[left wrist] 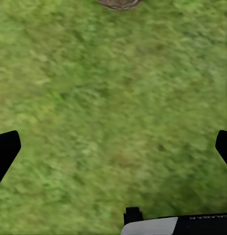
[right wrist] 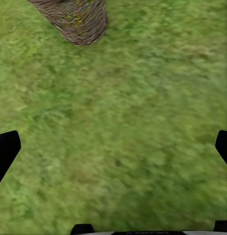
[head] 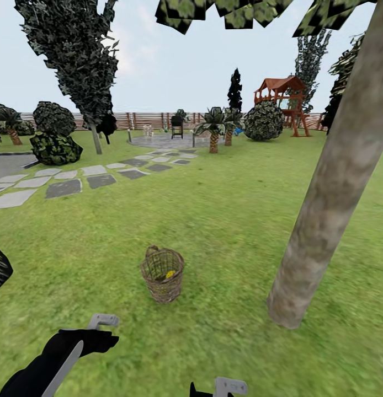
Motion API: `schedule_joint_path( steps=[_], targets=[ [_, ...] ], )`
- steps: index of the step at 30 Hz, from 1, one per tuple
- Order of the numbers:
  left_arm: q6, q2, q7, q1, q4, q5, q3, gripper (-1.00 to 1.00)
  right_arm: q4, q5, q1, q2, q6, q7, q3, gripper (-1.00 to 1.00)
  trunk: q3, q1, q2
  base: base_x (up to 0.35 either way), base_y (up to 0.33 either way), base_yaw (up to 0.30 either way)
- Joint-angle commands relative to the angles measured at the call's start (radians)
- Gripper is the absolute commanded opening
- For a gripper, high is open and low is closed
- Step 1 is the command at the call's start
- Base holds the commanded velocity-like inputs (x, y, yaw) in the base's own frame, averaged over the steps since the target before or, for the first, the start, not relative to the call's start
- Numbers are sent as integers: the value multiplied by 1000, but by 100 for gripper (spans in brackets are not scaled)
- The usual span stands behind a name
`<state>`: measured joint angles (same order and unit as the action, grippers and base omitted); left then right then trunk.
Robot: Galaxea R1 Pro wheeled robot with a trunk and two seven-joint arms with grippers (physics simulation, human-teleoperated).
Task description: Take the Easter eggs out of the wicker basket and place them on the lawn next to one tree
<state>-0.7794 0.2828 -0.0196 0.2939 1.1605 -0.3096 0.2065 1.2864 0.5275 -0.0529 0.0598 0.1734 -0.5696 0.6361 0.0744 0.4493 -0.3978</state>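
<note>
From the head camera, the wicker basket [head: 163, 274] stands upright on the lawn [head: 230, 220], with a patch of yellow egg [head: 170, 273] showing through the weave; I cannot count how many of the 3 eggs are inside. The tree [head: 329, 204] rises just to its right, its trunk leaning, close enough to serve as the drop spot. The left gripper [head: 101, 324] hovers low over the grass, short of the basket, and the right gripper [head: 229, 386] sits at the frame's bottom edge; neither holds anything. Stepping stones [head: 63, 188], bushes [head: 54, 148], short palms [head: 214, 128], a playset [head: 280, 99] and the fence [head: 153, 119] lie well away, so nothing blocks the reach.

The left wrist camera looks down on bare grass with the basket's base [left wrist: 119, 4] at the far edge; the dark fingertips [left wrist: 5, 152] stand wide apart.

In the right wrist camera the basket [right wrist: 76, 19] is nearer, colored specks visible through the wicker, and the fingers [right wrist: 5, 152] are spread just as wide. The right arm seems better placed: come in from above the rim and descend straight to avoid tipping the light basket.
</note>
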Motion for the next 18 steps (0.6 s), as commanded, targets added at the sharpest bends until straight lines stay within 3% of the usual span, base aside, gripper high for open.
schedule_joint_path(
  steps=[1, 18],
  targets=[
    [-3, 1, -2, 1, 1, -3, 2, 100, 2, 3, 0, 0, 5, -6, 1, 100, 2, 1, -2, 3, 65, -21],
    [0, 1, -3, 1, 1, -2, 2, 100, -15, 4, 0, 0, -12, -6, 1, 100, 2, 1, -2, 0, 255, -3]
  ],
)
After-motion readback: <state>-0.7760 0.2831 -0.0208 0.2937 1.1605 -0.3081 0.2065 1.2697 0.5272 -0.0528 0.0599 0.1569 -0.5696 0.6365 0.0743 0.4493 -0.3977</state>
